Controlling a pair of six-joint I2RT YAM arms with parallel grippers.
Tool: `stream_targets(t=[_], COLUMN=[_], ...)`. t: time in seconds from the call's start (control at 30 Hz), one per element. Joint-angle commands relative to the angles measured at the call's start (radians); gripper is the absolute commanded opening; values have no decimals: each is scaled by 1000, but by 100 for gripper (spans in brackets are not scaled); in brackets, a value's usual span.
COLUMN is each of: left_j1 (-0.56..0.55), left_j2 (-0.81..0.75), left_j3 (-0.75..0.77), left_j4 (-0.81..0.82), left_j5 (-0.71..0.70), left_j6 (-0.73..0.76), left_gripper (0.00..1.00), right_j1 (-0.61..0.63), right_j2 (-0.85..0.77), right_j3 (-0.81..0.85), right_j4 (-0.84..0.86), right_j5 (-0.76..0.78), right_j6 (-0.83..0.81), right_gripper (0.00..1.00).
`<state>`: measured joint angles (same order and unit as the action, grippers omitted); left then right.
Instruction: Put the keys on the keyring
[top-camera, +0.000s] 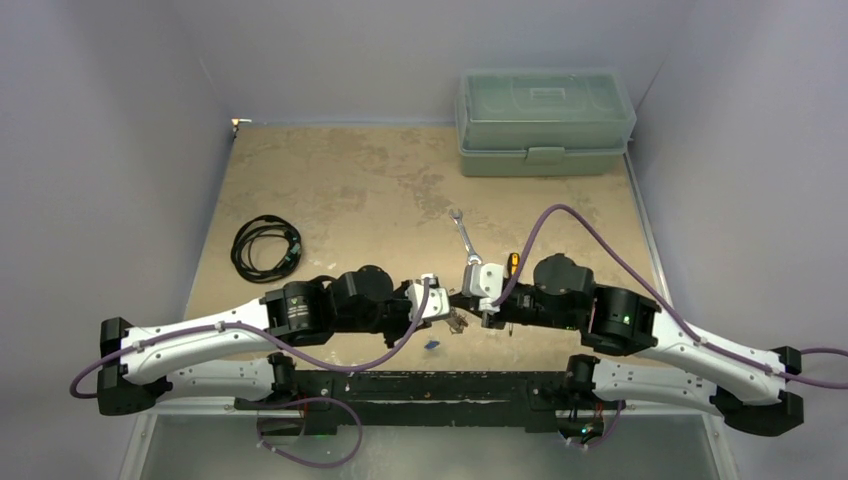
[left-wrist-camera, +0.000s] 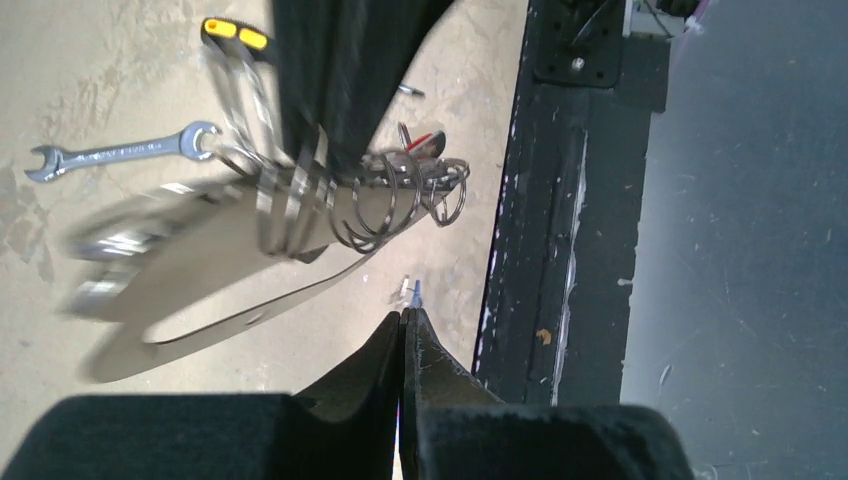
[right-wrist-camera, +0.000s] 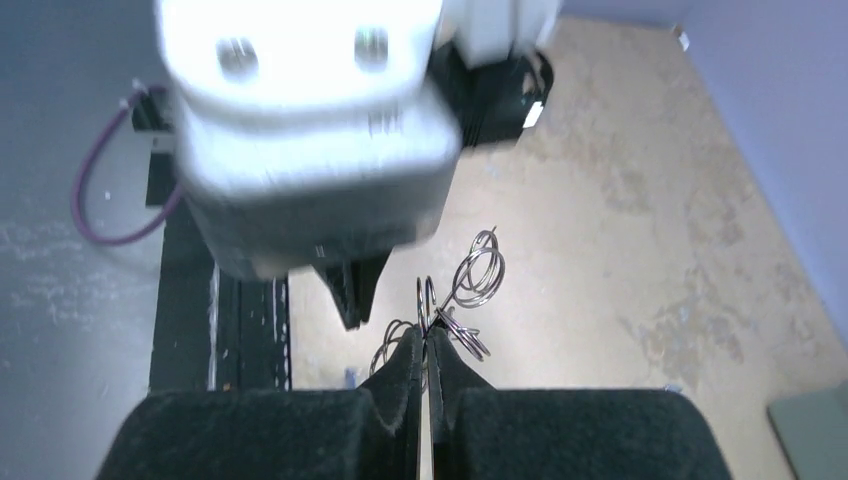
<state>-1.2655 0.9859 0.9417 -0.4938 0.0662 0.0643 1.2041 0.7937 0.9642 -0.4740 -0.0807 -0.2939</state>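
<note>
Keyring (left-wrist-camera: 370, 205): flat blurred plate, silver wire loops along edge.

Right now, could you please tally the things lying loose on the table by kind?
Green lidded box: 1
Coiled black cable: 1
Silver wrench: 1
Screwdriver: 1
Blue key: 1
Total: 5

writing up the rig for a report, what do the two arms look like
The left arm and right arm have white shells, black cylindrical joints and a looping purple cable each. The jaws are black and wedge-shaped. A green light glows on the right arm.
</note>
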Motion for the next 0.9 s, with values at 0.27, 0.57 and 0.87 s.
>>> stream_targets(t=[0.27, 0.57, 0.87], left_j1=[-5, 14, 17], left_j2=[-33, -128, -388], left_j3=[2, -7, -171], left_j4=[-26, -26, 232], left_j5=[-91, -413, -158], left_j6=[-8, -25, 93], left_gripper=[0, 23, 51], right_j1=[3, 3, 3], right_j2=[-21, 14, 26], right_j3=[44, 24, -2], right_j4=[109, 129, 192], right_j5=[4, 73, -16], right_j6=[11, 12, -6], right_gripper=[0, 0, 0])
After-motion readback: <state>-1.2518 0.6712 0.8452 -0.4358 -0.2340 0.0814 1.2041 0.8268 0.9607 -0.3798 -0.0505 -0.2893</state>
